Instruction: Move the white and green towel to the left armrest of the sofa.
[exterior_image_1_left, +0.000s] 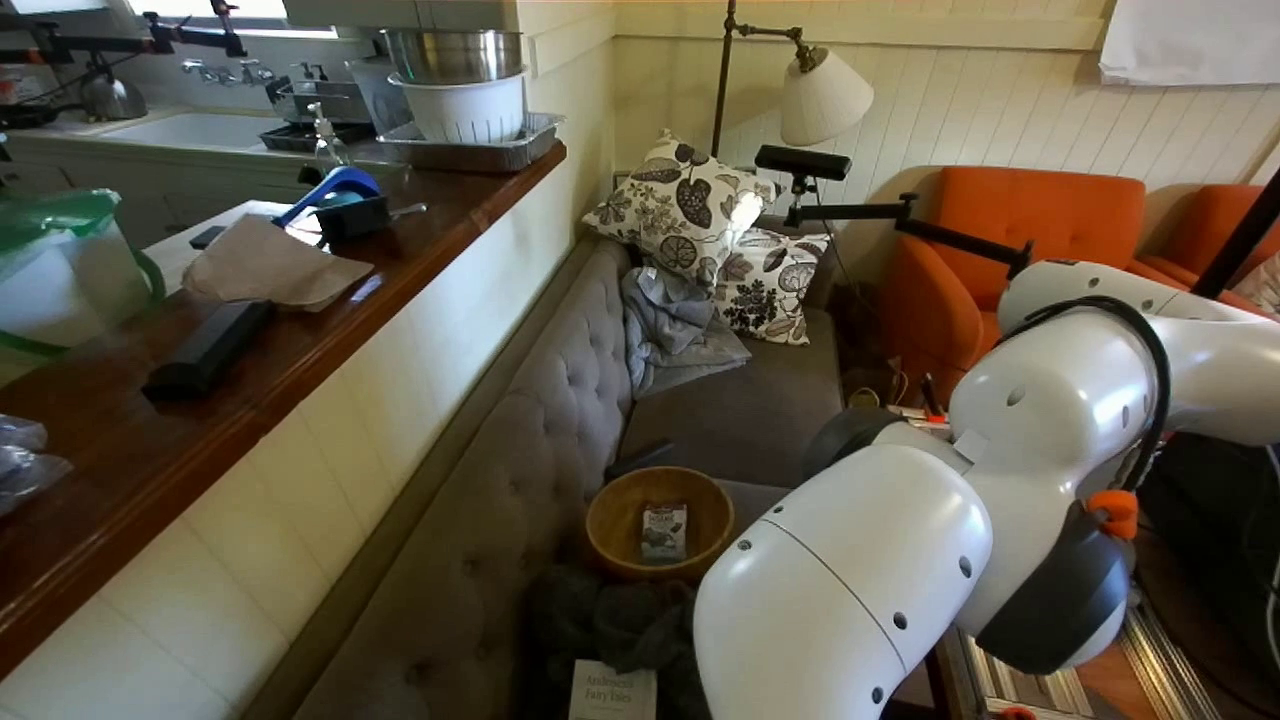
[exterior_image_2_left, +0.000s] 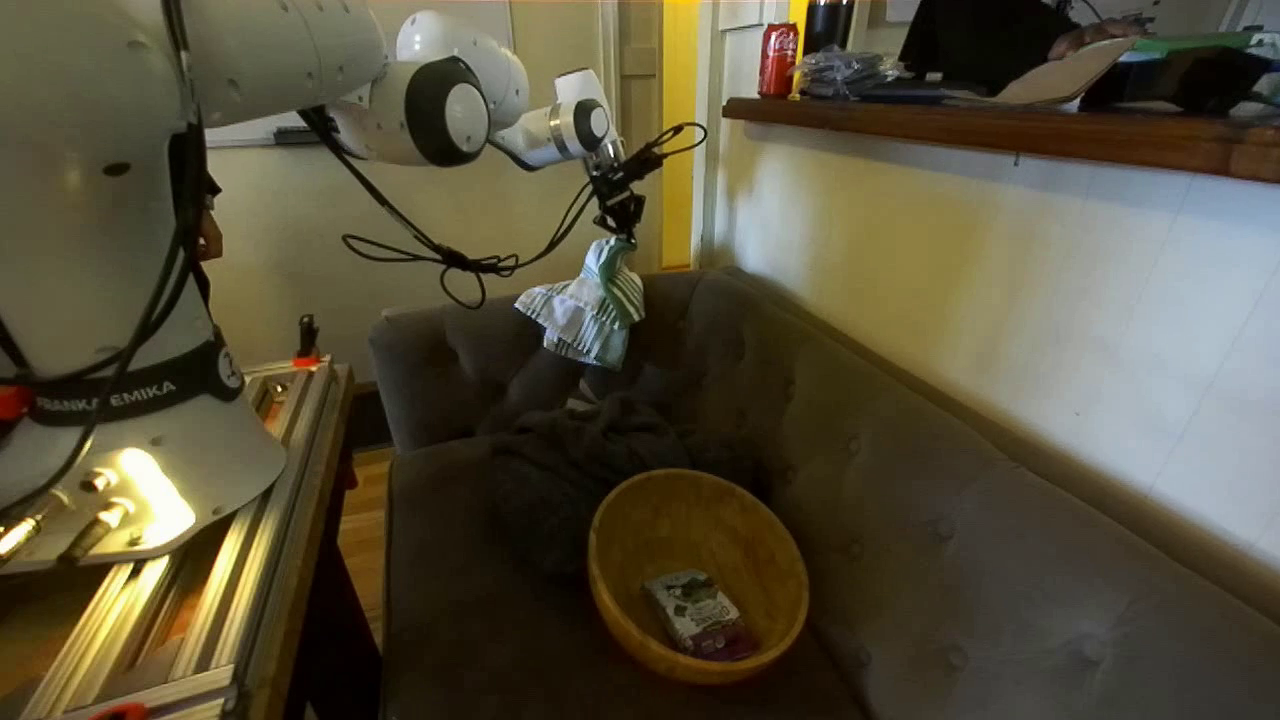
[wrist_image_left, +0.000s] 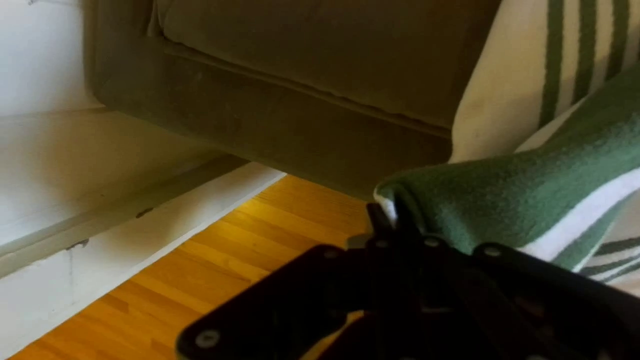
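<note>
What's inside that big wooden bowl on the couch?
Both exterior views show a small printed packet lying inside the wooden bowl. The packet covers its own underside and the bit of bowl beneath it, so whatever is there cannot be seen.

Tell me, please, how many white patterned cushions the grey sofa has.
2, at the far end of the sofa in an exterior view: an upper cushion, a lower cushion. Others may be hidden.
</note>
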